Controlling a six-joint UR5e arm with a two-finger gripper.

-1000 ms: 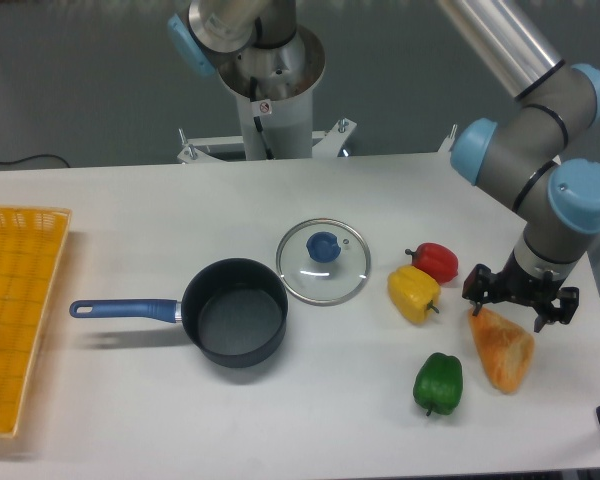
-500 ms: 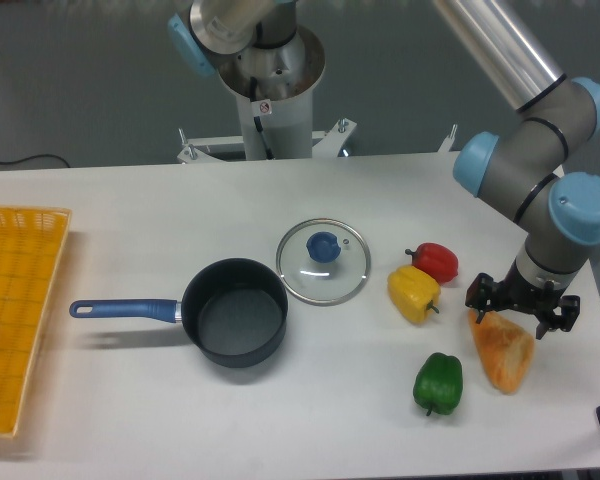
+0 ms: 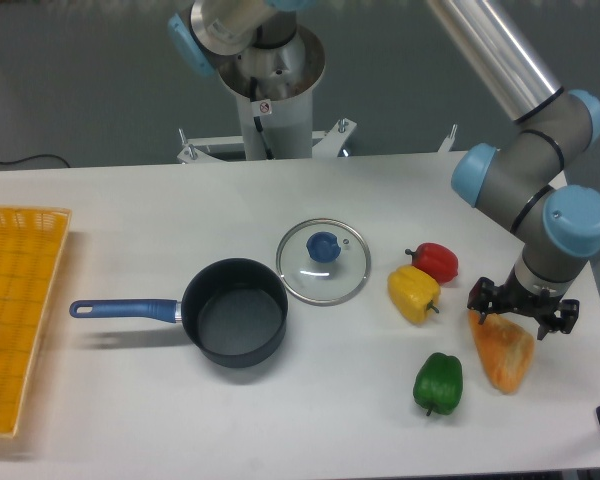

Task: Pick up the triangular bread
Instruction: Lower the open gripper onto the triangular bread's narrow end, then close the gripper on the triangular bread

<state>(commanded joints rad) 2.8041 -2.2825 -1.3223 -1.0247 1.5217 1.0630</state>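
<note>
White table (image 3: 130,215); tool (image 3: 521,308) lower now, fingers spread (empty) astride triangular bread (image 3: 504,351).

Gripper (image 3: 521,309) pointing straight down, its 2 fingers spread apart.

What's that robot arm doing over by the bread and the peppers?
The robot arm has its gripper right over the top end of the triangular bread, jaws spread on either side of it. The bread lies on the table, not lifted yet. Nearby sit a yellow pepper, a red pepper and a green pepper.
</note>
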